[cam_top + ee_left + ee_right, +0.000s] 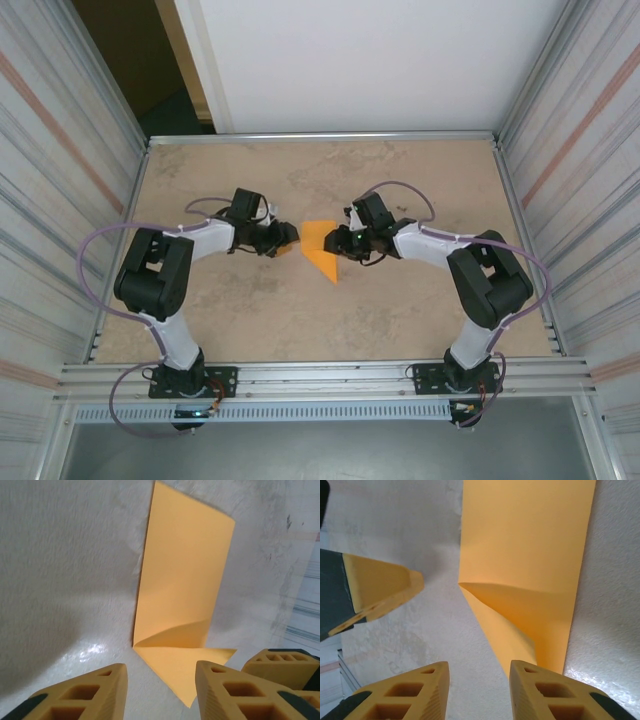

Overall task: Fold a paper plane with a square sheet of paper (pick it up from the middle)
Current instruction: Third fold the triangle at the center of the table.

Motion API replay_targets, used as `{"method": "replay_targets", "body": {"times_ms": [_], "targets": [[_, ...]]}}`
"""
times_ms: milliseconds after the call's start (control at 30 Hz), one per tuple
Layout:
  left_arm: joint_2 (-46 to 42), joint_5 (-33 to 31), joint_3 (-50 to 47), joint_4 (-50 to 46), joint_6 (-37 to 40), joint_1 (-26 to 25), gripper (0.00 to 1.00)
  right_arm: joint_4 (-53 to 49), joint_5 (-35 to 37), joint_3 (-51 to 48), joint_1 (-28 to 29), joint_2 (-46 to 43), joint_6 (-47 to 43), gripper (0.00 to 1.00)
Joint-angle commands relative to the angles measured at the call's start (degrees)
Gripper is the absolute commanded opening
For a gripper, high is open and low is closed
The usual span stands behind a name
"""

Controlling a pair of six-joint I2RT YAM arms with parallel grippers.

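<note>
Left pincer point(160, 674) and right pincer point(479, 666) both stand released, grasping nothing. Between them the paper point(322, 250) lies part-folded on the desk point(400, 310), one flap point(175, 635) raised. We fear this flap may spring open, or a closing pincer may drag the paper, since nothing holds it.

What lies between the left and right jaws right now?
The orange paper, partly folded, lies on the table between the left jaws and the right jaws; the top view shows it.
</note>
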Motion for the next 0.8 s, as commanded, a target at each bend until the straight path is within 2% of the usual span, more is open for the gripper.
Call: {"method": "replay_targets", "body": {"times_ms": [0, 200, 500, 633, 767], "targets": [[-0.63, 2.7, -1.66, 4.51, -2.4, -0.89, 0.43, 1.96, 0.82, -0.09, 1.17, 1.59, 1.72, 0.34], [0.6, 2.28, -2.77, 6.12, -2.53, -1.71, 0.44, 1.38, -0.32, 1.95, 1.38, 6.23, 0.87, 0.32], [2.72, 2.61, -2.12, 6.35, -3.18, -2.59, 0.44, 0.23, -0.11, 1.53, 0.19, 8.24, -0.29, 0.32], [3.47, 2.92, -1.6, 6.82, -4.41, -2.77, 0.37, -0.55, -0.06, 1.59, -0.08, 8.79, -0.65, 0.3], [3.94, 2.99, -1.07, 7.04, -5.1, -3.0, 0.33, -0.96, -0.04, 1.78, 0.01, 9.33, -0.71, 0.29]]}}
